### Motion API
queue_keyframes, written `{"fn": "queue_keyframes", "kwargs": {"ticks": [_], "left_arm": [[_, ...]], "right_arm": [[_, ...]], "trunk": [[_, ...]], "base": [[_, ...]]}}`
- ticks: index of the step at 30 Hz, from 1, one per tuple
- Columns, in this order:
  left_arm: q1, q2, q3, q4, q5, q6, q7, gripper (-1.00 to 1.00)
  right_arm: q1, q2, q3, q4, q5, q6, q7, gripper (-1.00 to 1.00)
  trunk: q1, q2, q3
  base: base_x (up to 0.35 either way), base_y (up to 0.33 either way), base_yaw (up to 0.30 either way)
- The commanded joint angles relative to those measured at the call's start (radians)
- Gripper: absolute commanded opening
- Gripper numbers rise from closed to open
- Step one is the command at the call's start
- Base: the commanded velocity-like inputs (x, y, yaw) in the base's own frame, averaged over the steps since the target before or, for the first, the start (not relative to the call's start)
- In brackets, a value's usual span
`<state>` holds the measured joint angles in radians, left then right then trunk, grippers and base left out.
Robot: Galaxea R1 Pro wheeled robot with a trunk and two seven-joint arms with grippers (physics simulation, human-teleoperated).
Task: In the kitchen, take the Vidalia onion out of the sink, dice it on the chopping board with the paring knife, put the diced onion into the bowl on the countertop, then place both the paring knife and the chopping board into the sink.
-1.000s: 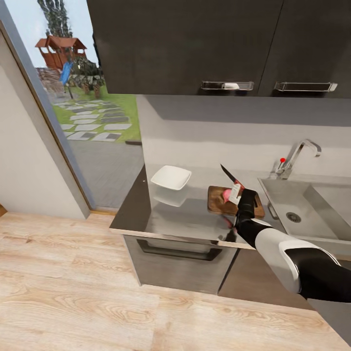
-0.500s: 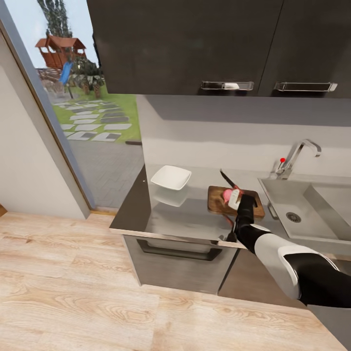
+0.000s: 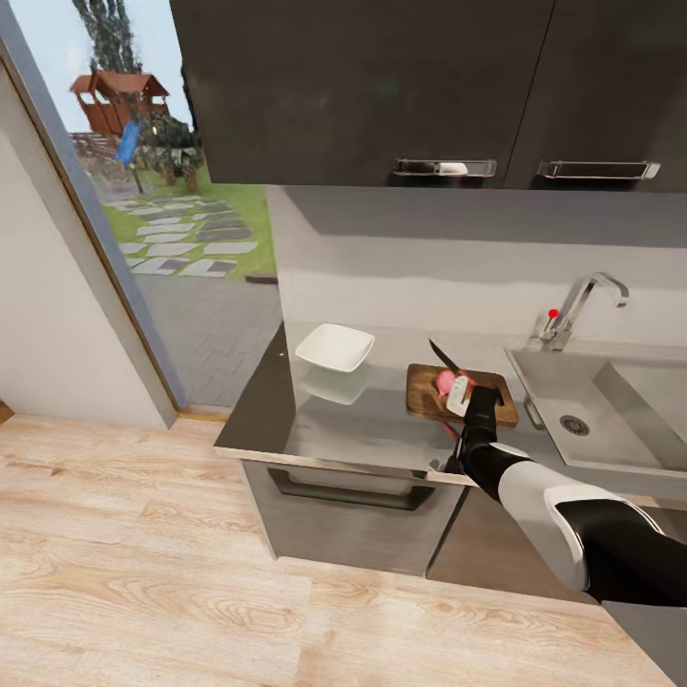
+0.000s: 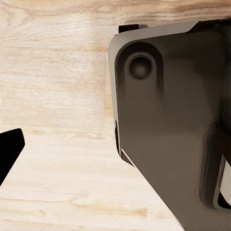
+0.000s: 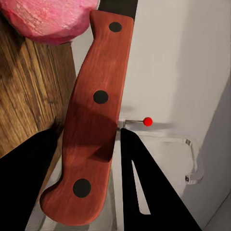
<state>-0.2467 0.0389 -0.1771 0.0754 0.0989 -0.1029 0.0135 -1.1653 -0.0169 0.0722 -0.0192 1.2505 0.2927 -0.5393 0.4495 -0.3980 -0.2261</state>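
Note:
The pinkish-red Vidalia onion lies on the dark brown chopping board, which rests on the grey countertop. My right gripper is shut on the paring knife's red handle, right beside the onion. The dark blade points up and away over the onion. The white bowl stands left of the board. The steel sink, with its drain, is on the right. In the left wrist view, one dark finger hangs over the wooden floor.
The chrome tap with its red knob stands behind the sink. Dark wall cabinets hang above the counter. A glass door is on the left. The robot's dark base shows in the left wrist view.
My right gripper has come down with the knife, bringing the blade lower and closer to the onion on the board. The onion, board and bowl have stayed put.

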Motion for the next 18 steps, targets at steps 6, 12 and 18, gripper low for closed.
{"fn": "queue_keyframes", "kwargs": {"ticks": [6, 12, 18], "left_arm": [[-0.002, 0.001, -0.009, 0.004, 0.01, -0.007, 0.0, 1.0], [-0.002, 0.001, -0.009, 0.004, 0.01, -0.007, 0.0, 1.0], [-0.002, 0.001, -0.009, 0.004, 0.01, -0.007, 0.0, 1.0]], "right_arm": [[0.0, -0.002, 0.008, 0.001, 0.004, 0.009, 0.004, -1.0], [0.0, -0.002, 0.008, 0.001, 0.004, 0.009, 0.004, -1.0], [0.0, -0.002, 0.008, 0.001, 0.004, 0.01, 0.004, -1.0]], "trunk": [[0.001, -0.002, -0.002], [0.001, -0.002, -0.002], [0.001, -0.002, -0.002]], "base": [[0.0, 0.0, 0.0], [0.0, 0.0, 0.0], [0.0, 0.0, 0.0]]}}
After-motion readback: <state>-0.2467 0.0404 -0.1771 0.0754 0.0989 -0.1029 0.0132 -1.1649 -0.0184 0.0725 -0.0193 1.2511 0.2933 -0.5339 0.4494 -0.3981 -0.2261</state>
